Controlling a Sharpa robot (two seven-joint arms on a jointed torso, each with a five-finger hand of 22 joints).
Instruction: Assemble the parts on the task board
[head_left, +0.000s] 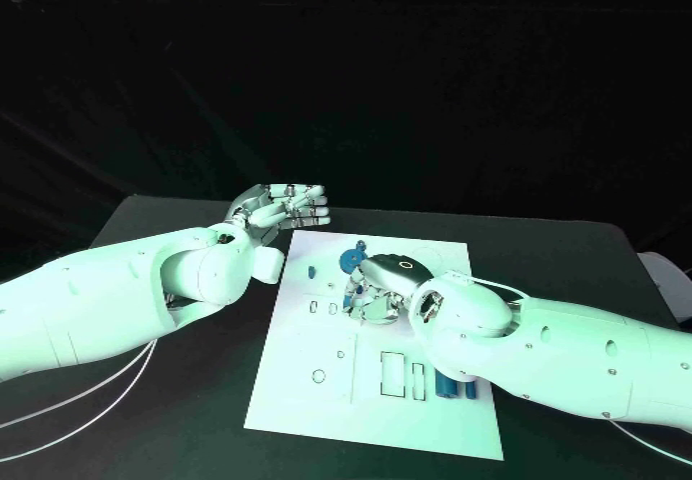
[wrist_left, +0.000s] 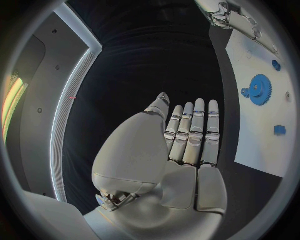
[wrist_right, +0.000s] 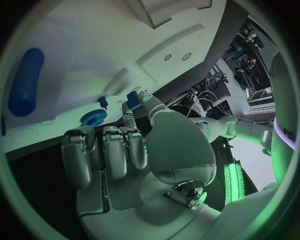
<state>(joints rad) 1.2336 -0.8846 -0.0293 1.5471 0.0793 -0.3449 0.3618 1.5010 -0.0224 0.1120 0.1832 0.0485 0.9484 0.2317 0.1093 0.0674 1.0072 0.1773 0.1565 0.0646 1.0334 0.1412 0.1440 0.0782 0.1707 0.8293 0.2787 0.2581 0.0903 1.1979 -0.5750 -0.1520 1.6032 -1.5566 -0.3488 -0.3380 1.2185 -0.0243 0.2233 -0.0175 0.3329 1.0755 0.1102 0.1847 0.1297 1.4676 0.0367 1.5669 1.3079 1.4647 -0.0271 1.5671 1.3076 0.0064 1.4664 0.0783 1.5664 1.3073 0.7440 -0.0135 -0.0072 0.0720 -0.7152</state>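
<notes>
Right hand (head_left: 378, 292): fingers curled above the middle of the white board (head_left: 310, 360). In the right wrist view the fingertips (wrist_right: 133, 102) meet around a small blue piece (wrist_right: 133, 96); it looks pinched there, though much of it is hidden by the fingers. From the head view the hand's own back covers the contact, so the grip cannot be confirmed from above. Palm faces down, arm coming in low across the board's right side.

Left hand (head_left: 283, 207): fingers (wrist_left: 195, 132) straight and held together, thumb alongside, nothing in it. It hovers off the board's far-left corner, above the black table (head_left: 173, 215), palm turned up and inward.

Parts: a blue gear (head_left: 351, 260) lies on the board just beyond the right hand, also clear in the left wrist view (wrist_left: 259, 90), with a small blue block (wrist_left: 279, 130) near it. Blue pegs (head_left: 457, 386) sit at the board's near right, partly cut off by the right forearm. Dark cut-outs (head_left: 391, 372) lie beside them
</notes>
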